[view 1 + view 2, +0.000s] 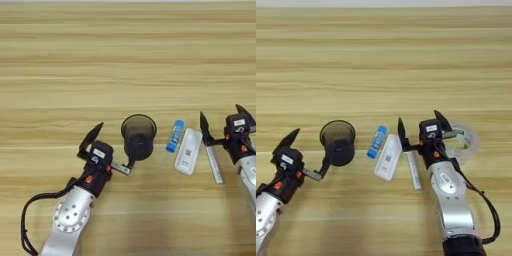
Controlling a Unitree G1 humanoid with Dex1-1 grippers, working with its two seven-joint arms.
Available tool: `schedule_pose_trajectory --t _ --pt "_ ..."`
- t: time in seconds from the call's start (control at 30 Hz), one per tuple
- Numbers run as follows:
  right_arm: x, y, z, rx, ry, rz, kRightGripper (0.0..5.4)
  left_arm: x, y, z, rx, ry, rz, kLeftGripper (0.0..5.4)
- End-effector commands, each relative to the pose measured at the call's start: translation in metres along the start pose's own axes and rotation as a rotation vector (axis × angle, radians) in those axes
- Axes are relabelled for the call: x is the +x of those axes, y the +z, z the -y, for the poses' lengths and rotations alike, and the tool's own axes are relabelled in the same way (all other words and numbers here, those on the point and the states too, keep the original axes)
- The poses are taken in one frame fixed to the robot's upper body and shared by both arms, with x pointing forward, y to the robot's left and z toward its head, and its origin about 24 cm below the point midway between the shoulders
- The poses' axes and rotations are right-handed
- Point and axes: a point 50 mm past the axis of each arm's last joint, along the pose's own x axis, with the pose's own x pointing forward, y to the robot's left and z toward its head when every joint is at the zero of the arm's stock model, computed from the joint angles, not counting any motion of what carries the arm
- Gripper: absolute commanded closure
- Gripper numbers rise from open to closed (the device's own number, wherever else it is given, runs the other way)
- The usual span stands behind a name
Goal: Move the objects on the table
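Left tool [111, 145] at lower left of the bench [125, 55], arm coming up from the bottom edge. Fingers spread wide: one black finger points up and to the right, the other reaches right, its tip touching or overlapping the near wall of the cup. Open, gripping nothing.

Cup [138, 136]: small, dark, translucent, round, standing upright just right of the left tool. Cannot tell whether anything is in it.

Glue stick [175, 136]: short, blue, lying on its side just right of the cup, apart from it, tilted with its far end leaning right.

White device [188, 151]: flat, rectangular, lying just right of the glue stick, tilted the same way. Its long edge is very close to the glue stick; cannot tell whether they touch.

Marker [414, 170]: thin, white, lying along the device's right side, near end towards the robot. Its far end lies under or at the left finger of the right tool.

Right tool [421, 129]: open, fingers spread, one black finger standing above the marker's far end, the other pointing up to the left. Nothing held between them.

Tape roll [466, 140]: clear ring lying flat just right of the right tool, partly hidden behind it, seen in the right eye view only.
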Motion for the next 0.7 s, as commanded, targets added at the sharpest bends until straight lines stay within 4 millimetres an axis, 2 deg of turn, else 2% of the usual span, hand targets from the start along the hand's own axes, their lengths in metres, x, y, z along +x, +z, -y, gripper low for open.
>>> schedule_pose_trajectory --t 0.03,0.27,0.53,0.7 --pt "0.002 0.001 0.001 -0.008 -0.004 0.007 0.0 0.005 0.004 -0.028 0.019 0.145 0.032 0.01" --pt "0.001 0.002 0.002 -0.014 -0.007 0.01 0.0 0.003 -0.001 -0.055 0.065 0.272 0.02 0.01" --pt "-0.004 0.003 0.006 -0.031 -0.012 0.006 0.0 0.0 -0.016 -0.064 0.074 0.314 -0.028 0.01" --pt "-0.01 0.002 0.008 -0.039 -0.015 -0.003 0.0 -0.001 -0.014 -0.073 0.085 0.331 -0.033 0.01"
